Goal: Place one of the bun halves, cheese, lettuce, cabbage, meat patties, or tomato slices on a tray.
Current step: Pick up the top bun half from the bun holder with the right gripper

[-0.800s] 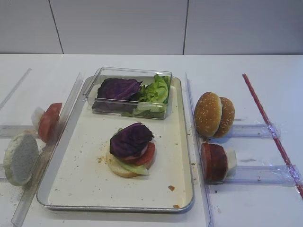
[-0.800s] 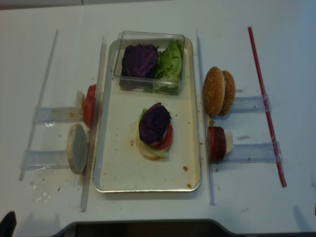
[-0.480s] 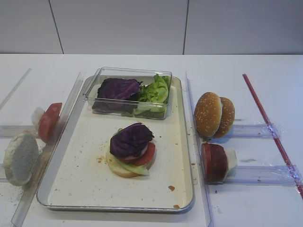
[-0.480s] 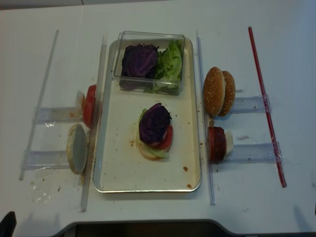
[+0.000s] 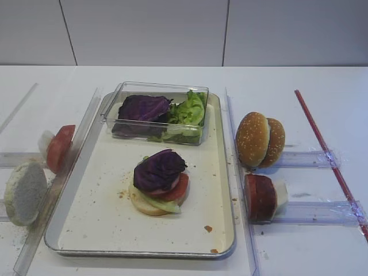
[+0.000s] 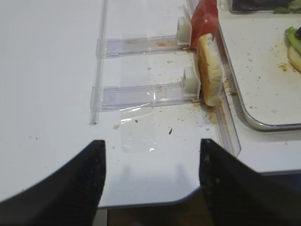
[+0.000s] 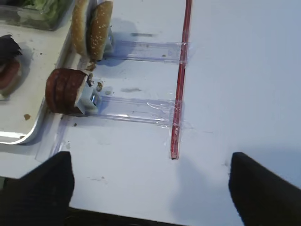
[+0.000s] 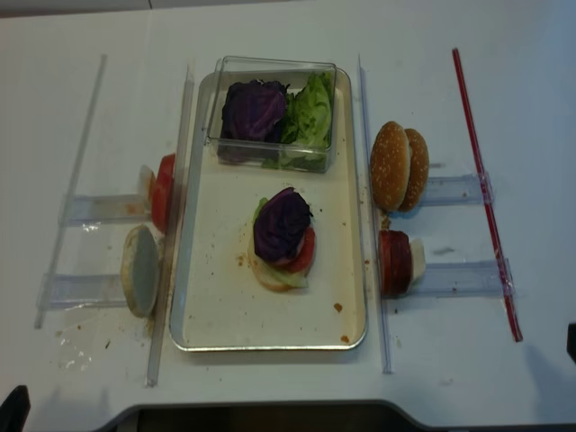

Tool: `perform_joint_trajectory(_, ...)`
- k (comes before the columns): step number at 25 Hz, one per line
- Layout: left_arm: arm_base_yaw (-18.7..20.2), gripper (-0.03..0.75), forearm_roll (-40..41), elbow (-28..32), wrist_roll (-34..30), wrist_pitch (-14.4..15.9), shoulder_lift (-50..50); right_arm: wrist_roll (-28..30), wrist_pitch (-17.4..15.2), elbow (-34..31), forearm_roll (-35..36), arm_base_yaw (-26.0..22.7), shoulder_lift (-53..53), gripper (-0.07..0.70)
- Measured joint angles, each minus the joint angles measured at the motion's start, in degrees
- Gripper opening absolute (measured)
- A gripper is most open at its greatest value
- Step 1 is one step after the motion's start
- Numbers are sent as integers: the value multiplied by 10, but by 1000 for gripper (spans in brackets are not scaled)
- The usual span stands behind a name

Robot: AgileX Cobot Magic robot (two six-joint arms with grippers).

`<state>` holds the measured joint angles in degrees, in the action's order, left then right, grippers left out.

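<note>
We see the right gripper (image 7: 150,188) spread wide and empty well away from the golden-brown sesame-seeded bun top (image 5: 252,138), which stands on edge beside the cream-coloured silver-rimmed tray (image 5: 103,230). The left gripper (image 6: 150,179) also gapes, holding nothing.

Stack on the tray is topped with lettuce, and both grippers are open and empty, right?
Not quite. The stack on the tray is topped with purple cabbage, as the exterior high view shows. The left gripper and right gripper are open and empty.

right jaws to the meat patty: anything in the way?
Nothing visible. The right gripper hangs open over bare table, and the meat patty stands on edge ahead and left, against a clear rail beside the tray.
</note>
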<state>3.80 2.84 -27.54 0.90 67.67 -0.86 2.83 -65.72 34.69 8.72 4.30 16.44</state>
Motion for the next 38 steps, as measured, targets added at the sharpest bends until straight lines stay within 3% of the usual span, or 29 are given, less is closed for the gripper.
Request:
perform_joint_trajectory(6,0,413,0,0,0,0,0,-19,-11,100,42,0,168,669)
perform_joint_trajectory(12,0,413,0,0,0,0,0,-25,-56,201,65,0,343,669)
perform_joint_trajectory(22,0,413,0,0,0,0,0,-34,-57,345,138,0,567,633)
perform_joint_trajectory(29,0,413,0,0,0,0,0,-43,-55,394,151,1,653,627)
perform_joint_trajectory(38,0,413,0,0,0,0,0,-66,-53,451,143,100,760,626)
